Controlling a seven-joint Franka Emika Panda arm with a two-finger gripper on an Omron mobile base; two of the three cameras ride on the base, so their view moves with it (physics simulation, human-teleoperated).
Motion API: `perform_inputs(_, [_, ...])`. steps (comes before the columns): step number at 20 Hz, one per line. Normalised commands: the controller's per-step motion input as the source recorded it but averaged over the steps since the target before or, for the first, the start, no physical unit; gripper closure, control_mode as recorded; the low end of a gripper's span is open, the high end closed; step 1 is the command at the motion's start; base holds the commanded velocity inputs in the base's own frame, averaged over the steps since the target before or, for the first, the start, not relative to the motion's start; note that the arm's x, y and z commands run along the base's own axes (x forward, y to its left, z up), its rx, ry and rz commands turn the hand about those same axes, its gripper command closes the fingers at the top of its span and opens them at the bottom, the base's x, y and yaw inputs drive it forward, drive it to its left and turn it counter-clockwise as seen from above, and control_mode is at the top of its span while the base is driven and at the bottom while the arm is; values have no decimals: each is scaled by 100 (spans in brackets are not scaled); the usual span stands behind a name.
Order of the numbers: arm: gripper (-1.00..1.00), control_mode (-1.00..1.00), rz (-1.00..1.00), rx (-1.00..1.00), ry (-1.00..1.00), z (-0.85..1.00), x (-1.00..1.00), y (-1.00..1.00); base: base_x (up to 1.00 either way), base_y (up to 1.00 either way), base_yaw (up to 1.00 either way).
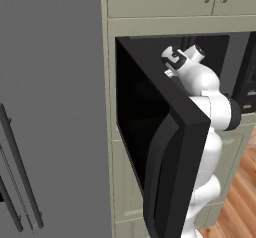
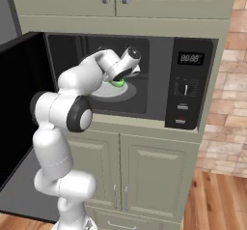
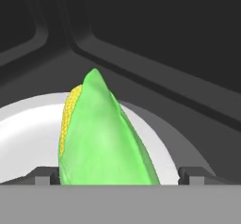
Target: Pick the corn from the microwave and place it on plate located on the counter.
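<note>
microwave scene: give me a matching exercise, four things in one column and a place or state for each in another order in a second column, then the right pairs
Things:
1. corn
2. microwave door
3. gripper
4. control panel

Places or states:
A. swung wide open
B. to the right of the cavity, with a digital display at its top
C. inside the cavity, on the white dish
D. reached into the microwave, a fingertip on either side of the corn

Right pairs: 1-C, 2-A, 3-D, 4-B
</note>
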Motion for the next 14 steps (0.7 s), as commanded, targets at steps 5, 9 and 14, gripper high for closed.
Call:
perform_inputs(5, [100,-100,0,0,0,0,4,0,0,0,0])
perform_inputs(9, [100,-100,0,0,0,0,0,0,0,0,0])
perform_inputs(14, [100,-100,0,0,0,0,0,0,0,0,0])
